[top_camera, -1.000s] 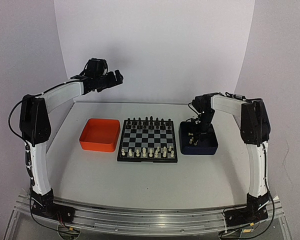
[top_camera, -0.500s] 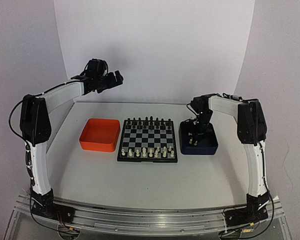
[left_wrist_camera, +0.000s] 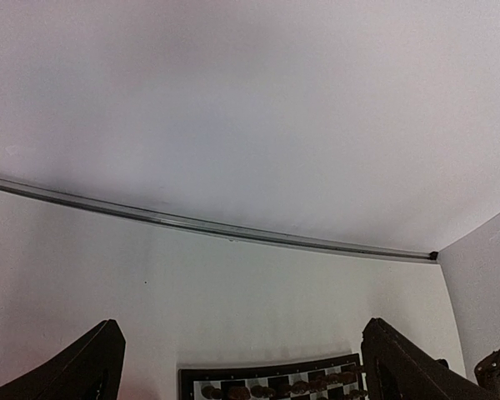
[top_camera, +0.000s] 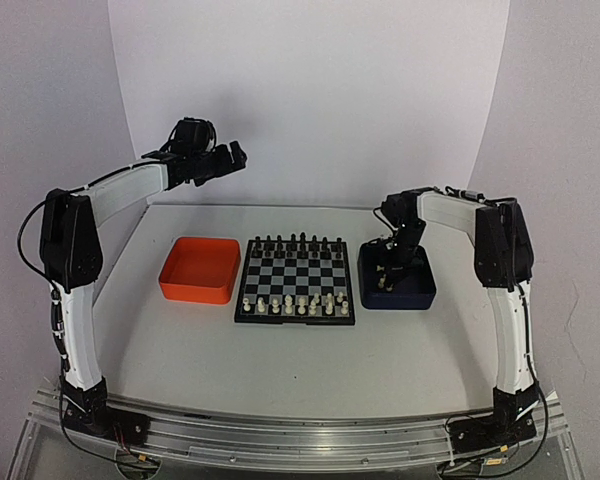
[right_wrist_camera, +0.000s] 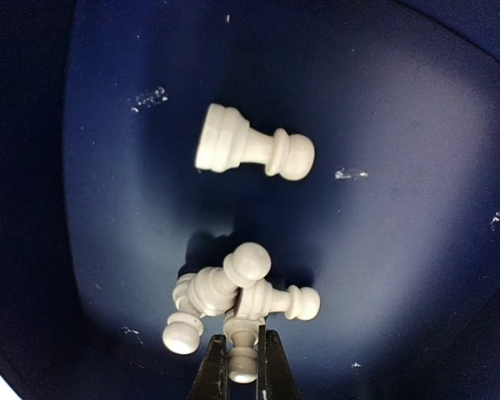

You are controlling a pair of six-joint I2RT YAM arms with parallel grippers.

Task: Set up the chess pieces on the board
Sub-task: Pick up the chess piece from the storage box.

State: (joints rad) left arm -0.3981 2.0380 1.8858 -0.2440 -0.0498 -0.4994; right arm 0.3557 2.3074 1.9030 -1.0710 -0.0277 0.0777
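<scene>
**Top view.** The board [top_camera: 296, 272] sits mid-surface [top_camera: 280, 370]. One orange tray [top_camera: 195, 293] lies to its left and one blue tray [top_camera: 402, 298] just beside it on the right. The cream pieces [top_camera: 295, 303] stand on its two near rows and the black pieces [top_camera: 295, 243] on the far rows; both are too small here for me to count. I see the right claw [top_camera: 388, 268] down inside the blue tray. The left claw [top_camera: 230, 156] hangs high over the far left corner, well apart from everything, so the right arm is the nearer one.

**Left wrist view.** The two fingers [left_wrist_camera: 79, 367] are spread wide with nothing between them. Below them I see only the board's far edge and a blurred row of dark pieces.

**Right wrist view.** I count five cream pieces on the tray floor.
- One lone piece [right_wrist_camera: 254, 152] lies on its side, long axis across the frame, base left, head right.
- Four lie in a tangled heap [right_wrist_camera: 233, 292] directly ahead of the claw; that count is not certain.

The right claw is pressed together on a pawn [right_wrist_camera: 243, 363] at the heap's near edge. The pawn's axis seems to run in line with the fingers, but I cannot confirm it. My judgement is that the lift should go straight up to clear the touching neighbours, then left to the board.
</scene>
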